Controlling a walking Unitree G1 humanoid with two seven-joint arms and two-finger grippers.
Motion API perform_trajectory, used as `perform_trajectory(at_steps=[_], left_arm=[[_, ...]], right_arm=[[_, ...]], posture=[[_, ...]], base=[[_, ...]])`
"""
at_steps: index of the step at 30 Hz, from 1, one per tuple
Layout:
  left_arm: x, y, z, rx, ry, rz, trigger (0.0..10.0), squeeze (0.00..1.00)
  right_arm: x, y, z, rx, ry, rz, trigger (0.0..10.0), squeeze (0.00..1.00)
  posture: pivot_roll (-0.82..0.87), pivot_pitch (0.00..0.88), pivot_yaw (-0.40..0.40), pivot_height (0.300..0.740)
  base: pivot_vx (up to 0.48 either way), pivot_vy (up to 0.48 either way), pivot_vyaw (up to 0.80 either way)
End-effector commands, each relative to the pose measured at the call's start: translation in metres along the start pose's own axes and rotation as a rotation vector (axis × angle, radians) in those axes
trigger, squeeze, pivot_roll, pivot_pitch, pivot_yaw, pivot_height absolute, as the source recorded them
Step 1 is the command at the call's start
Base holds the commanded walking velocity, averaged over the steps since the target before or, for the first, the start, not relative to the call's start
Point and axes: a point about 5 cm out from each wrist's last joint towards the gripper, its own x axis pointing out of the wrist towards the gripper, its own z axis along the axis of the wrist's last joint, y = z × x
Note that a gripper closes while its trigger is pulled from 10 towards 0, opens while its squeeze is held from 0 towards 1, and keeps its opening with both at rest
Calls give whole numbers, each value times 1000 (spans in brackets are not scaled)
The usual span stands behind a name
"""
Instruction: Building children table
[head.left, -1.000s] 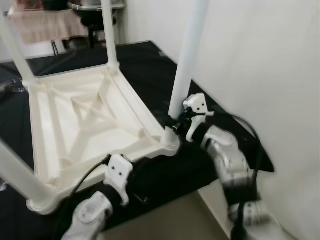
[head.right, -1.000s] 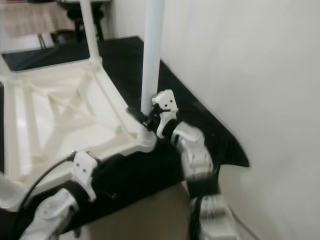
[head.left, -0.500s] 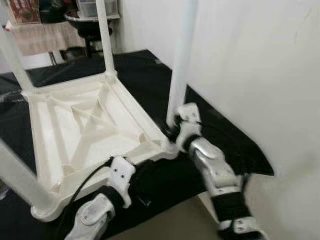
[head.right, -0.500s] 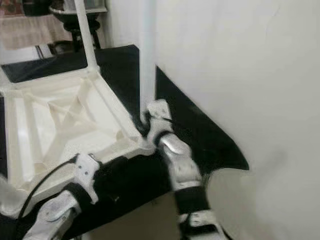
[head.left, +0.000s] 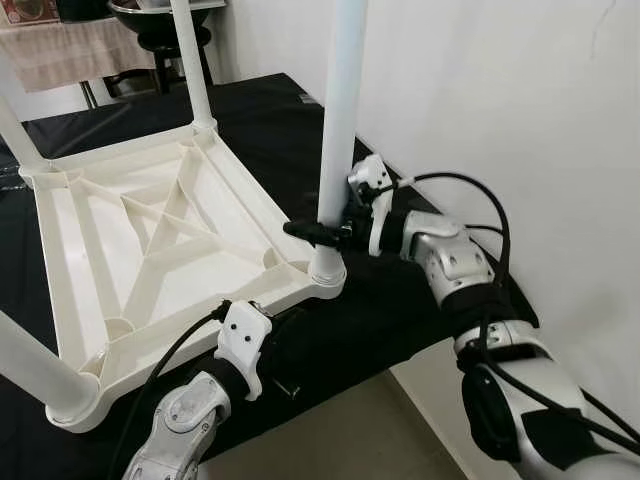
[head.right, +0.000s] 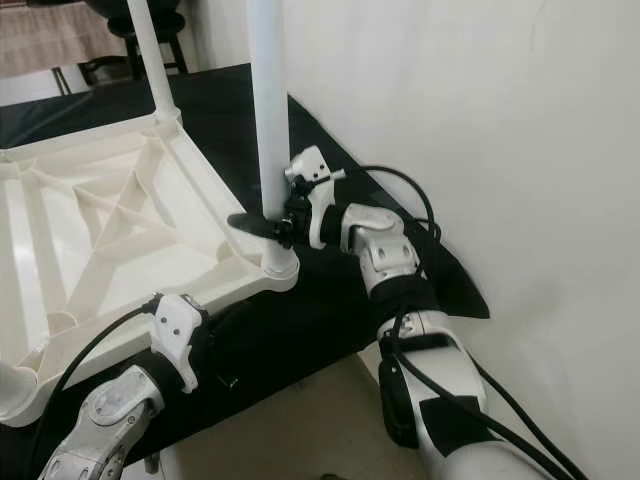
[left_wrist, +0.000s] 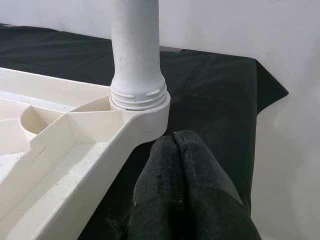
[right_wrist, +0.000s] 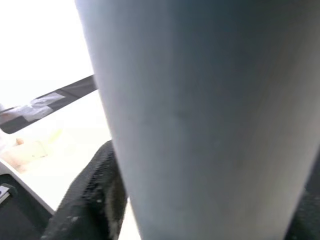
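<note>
Tabletop, white and ribbed, lies upside down on a black cloth in the left eye view, with legs standing up from its corners. The right gripper has its fingers around the near-right leg, low down, just above the corner socket. The left gripper is just outside the near edge of the tabletop, beside that same corner. A far leg stands in the far-right corner, another leg rises at the near-left corner, and part of a fourth shows at the far left.

From the right eye view, the right gripper clasps the leg close to a white wall, one black finger showing past the leg's left side.

Seen from the left wrist, the left gripper has its two fingers pressed together, holding nothing, the tips just short of the socket. The leg's ribbed collar sits in that socket and looks seated.

At the right wrist, the leg is very close, a black finger hugging it.

All four legs appear fitted. What probably remains is tightening this last one and turning the table upright.
</note>
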Motion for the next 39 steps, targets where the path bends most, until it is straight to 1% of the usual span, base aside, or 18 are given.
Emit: perform_trajectory(at_steps=[1,8,10,11,13,14,15,19,20,24,25,26,27,29,31,32,33,39], left_arm=[[0,-2,-3,1,4,2,10000,0],[-6,-3,0,13,0,19,10000,0],[-10,-3,1,3,-2,28,10000,0],[-16,-4,3,-31,0,30,10000,0],[-16,-4,3,-31,0,30,10000,0],[-19,-5,4,-42,2,26,10000,0],[-23,-9,6,-50,6,11,10000,0],[-31,-19,10,-53,15,-19,10000,0],[-38,-25,11,-51,30,-17,10000,0],[-40,-26,12,-51,34,-12,10000,0],[-42,-25,11,-54,43,3,10000,0],[-43,-24,10,-55,47,14,10000,0],[-43,-24,9,-57,54,19,10000,0],[-42,-24,9,-63,60,17,10000,0],[-42,-24,9,-63,60,17,10000,0],[-41,-24,8,-65,62,16,10000,0],[-41,-24,8,-68,65,16,10000,0],[-34,-23,6,-48,71,16,10000,0]], right_arm=[[4,1,-1,20,-36,14,0,0],[-18,1,-37,57,-10,-284,0,0],[-24,4,-52,90,13,-474,0,0],[-39,38,-95,300,87,-894,0,0],[-39,38,-95,300,87,-894,0,0],[-44,61,-109,391,139,-959,0,0],[-42,65,-100,320,123,-936,0,0],[-39,41,-81,177,77,-954,0,0],[-37,30,-76,182,64,-970,2980,0],[-36,28,-75,183,61,-975,2980,0],[-34,25,-70,179,28,-935,10000,0],[-29,25,-63,166,2,-855,10000,627],[-24,22,-51,148,-45,-752,10000,1000],[-16,27,-30,133,-93,-549,10000,1000],[-16,27,-30,133,-93,-549,10000,1000],[-15,27,-21,87,-105,-477,10000,663],[-14,26,-15,58,-106,-409,10000,0],[-12,13,-7,-24,-27,15,10000,0]], posture=[[44,45,-79,740],[22,67,-79,740],[14,78,-78,740],[12,102,-69,740],[12,102,-69,740],[12,102,-69,740],[-7,99,-53,740],[40,98,-61,740],[41,102,-47,740],[41,102,-47,740],[52,98,-42,740],[55,95,-40,740],[60,93,-41,740],[60,93,-41,740],[60,93,-41,740],[57,87,-44,740],[57,87,-44,740],[92,72,-77,740]], base=[[0,0,0],[0,0,0],[0,0,0],[0,0,0],[0,0,0],[0,0,0],[0,0,0],[0,0,0],[0,0,0],[0,0,0],[0,0,0],[0,0,0],[0,0,0],[0,0,0],[0,0,0],[0,0,0],[0,0,0],[0,0,0]])
